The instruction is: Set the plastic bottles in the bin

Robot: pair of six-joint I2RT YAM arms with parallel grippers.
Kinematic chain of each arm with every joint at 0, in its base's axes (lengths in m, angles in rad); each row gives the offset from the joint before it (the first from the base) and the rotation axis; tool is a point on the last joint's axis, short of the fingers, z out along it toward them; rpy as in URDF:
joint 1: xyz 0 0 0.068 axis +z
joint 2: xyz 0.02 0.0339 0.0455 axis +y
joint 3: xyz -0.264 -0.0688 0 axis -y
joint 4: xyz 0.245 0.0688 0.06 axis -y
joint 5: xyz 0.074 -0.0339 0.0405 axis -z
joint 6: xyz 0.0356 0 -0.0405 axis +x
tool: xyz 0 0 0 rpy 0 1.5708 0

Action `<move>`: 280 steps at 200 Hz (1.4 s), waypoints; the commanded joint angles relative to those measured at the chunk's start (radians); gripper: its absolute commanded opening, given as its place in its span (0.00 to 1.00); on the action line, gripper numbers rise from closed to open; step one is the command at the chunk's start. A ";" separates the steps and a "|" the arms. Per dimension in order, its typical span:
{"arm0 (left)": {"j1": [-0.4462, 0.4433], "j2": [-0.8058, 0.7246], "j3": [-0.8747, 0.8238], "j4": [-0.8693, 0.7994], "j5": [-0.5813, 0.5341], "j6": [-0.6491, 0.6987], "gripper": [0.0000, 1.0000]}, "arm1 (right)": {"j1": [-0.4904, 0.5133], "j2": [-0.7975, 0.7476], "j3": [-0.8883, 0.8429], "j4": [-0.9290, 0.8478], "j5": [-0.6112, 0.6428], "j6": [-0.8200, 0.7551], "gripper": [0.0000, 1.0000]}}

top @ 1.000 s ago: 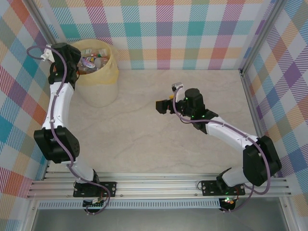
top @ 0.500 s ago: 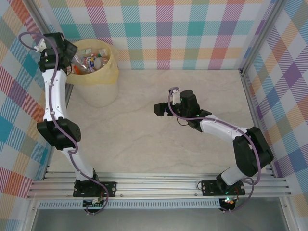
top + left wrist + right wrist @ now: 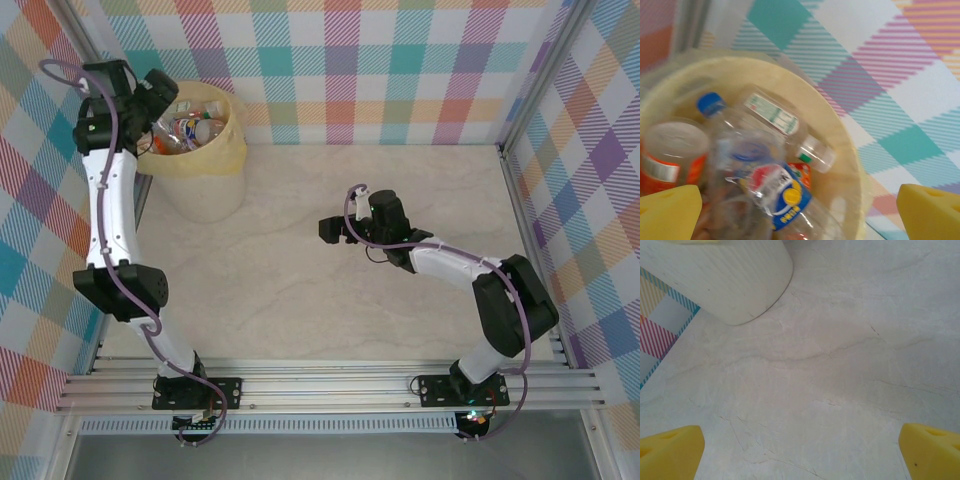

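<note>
The bin (image 3: 232,150) stands at the table's far left, a pale yellow bag over its rim. Several plastic bottles (image 3: 186,128) lie piled inside it. My left gripper (image 3: 160,92) hangs open over the bin's far-left rim, holding nothing. From the left wrist I look down between the yellow fingertips (image 3: 670,212) of the left gripper (image 3: 800,216) onto a bottle with a blue and red label (image 3: 782,197), a blue-capped bottle (image 3: 710,103) and an orange-labelled one (image 3: 667,167). My right gripper (image 3: 335,229) stands open over bare table at mid-table; the right gripper (image 3: 800,455) has nothing between its fingers.
The bin's white wall (image 3: 730,280) rises at the upper left of the right wrist view, with marble table (image 3: 840,365) below it. Checked walls (image 3: 340,60) close in the back and both sides. Aluminium rails (image 3: 330,385) run along the near edge.
My left gripper has opened over the bin and its wrist has swung toward the far-left rim. The right arm has drawn its elbow in and the gripper has come down.
</note>
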 commanded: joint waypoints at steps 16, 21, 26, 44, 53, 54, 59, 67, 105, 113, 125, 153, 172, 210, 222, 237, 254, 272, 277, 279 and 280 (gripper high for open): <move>-0.009 0.104 -0.002 0.026 0.040 -0.018 1.00 | -0.003 0.006 -0.007 0.024 -0.001 0.015 1.00; -0.010 0.113 -0.002 0.014 0.025 -0.019 1.00 | -0.003 0.007 -0.008 0.022 -0.001 0.017 1.00; -0.009 0.120 -0.003 0.004 0.010 -0.019 1.00 | -0.003 0.007 -0.008 0.021 -0.002 0.017 1.00; -0.009 0.126 -0.012 -0.032 -0.043 -0.020 1.00 | -0.004 0.004 -0.014 0.020 0.001 0.023 1.00; -0.007 0.119 -0.024 -0.033 -0.059 -0.024 1.00 | -0.003 0.004 -0.014 0.018 0.001 0.023 1.00; -0.008 0.118 -0.024 -0.033 -0.061 -0.024 1.00 | -0.003 0.004 -0.014 0.019 0.001 0.023 1.00; -0.006 0.112 -0.030 -0.033 -0.066 -0.029 1.00 | -0.004 0.003 -0.014 0.017 0.001 0.023 1.00; -0.003 0.107 -0.033 -0.032 -0.063 -0.031 1.00 | -0.004 0.001 -0.014 0.016 0.001 0.022 1.00; -0.001 0.041 -0.027 -0.018 -0.024 -0.013 1.00 | -0.003 -0.016 -0.020 0.023 0.008 0.034 1.00; -0.001 0.018 -0.027 -0.017 -0.015 0.001 1.00 | -0.004 -0.030 -0.025 0.029 0.011 0.033 1.00; -0.001 -0.019 -0.027 -0.025 -0.017 0.027 1.00 | -0.003 -0.051 -0.032 0.044 0.025 0.031 1.00; -0.001 -0.113 -0.045 -0.045 -0.006 0.101 1.00 | -0.004 -0.114 -0.031 0.035 0.083 0.005 1.00; -0.001 -0.186 -0.112 -0.036 0.034 0.137 1.00 | -0.005 -0.177 -0.031 0.016 0.154 -0.023 1.00; -0.010 -0.420 -0.439 0.143 0.168 0.118 1.00 | -0.009 -0.279 -0.037 -0.052 0.433 -0.051 1.00; -0.018 -0.498 -0.549 0.197 0.205 0.105 1.00 | -0.017 -0.305 -0.046 -0.085 0.521 -0.054 1.00; -0.031 -0.600 -0.693 0.273 0.236 0.089 1.00 | -0.033 -0.346 -0.069 -0.111 0.605 -0.076 1.00; -0.043 -0.720 -0.868 0.377 0.252 0.066 1.00 | -0.059 -0.404 -0.109 -0.111 0.656 -0.139 1.00; -0.049 -0.837 -1.027 0.456 0.236 0.076 1.00 | -0.106 -0.457 -0.150 -0.121 0.689 -0.192 1.00; -0.049 -0.865 -1.065 0.469 0.225 0.081 1.00 | -0.124 -0.470 -0.161 -0.124 0.694 -0.198 1.00; -0.049 -0.876 -1.080 0.475 0.223 0.084 1.00 | -0.132 -0.475 -0.164 -0.127 0.694 -0.198 1.00; -0.049 -0.881 -1.086 0.477 0.221 0.084 1.00 | -0.135 -0.477 -0.168 -0.129 0.693 -0.199 1.00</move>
